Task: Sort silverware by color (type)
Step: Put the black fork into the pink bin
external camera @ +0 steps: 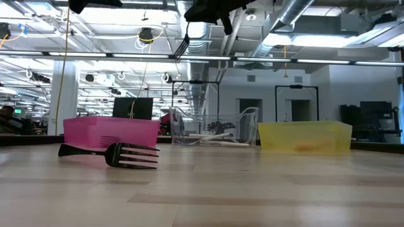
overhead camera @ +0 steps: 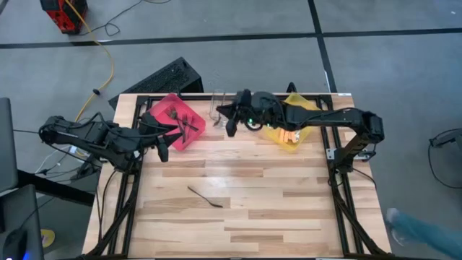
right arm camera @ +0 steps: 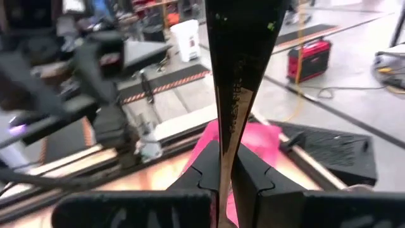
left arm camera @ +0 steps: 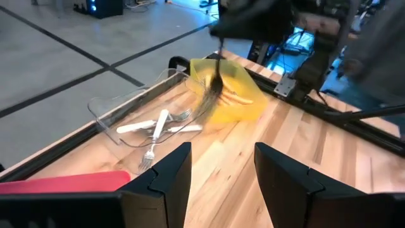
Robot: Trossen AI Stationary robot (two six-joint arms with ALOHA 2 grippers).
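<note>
My right gripper (overhead camera: 231,123) is shut on a dark fork (external camera: 183,45) and hovers over the far part of the table, near the clear bin (overhead camera: 216,105). The red bin holds dark forks, the clear bin (left arm camera: 136,117) holds silver forks, and the yellow bin (overhead camera: 289,128) holds orange-handled ones. Another dark fork (overhead camera: 206,196) lies flat on the wood at mid-table, also seen as the black fork (external camera: 113,154) in the low view. My left gripper (left arm camera: 218,171) is open, just on the near side of the red bin, and holds nothing. My right gripper (right arm camera: 221,168) pinches the dark fork's shaft (right arm camera: 229,107) between its two fingers, with the fork standing upright across them. The fork is lifted clear of the table. Its tined end (external camera: 183,47) hangs below the gripper, high above the bins.
The three bins stand in a row along the table's far edge. Both arms meet near the red and clear bins. Black frame rails run along the table's left and right sides. A big black box stands on the floor beyond the far edge.
</note>
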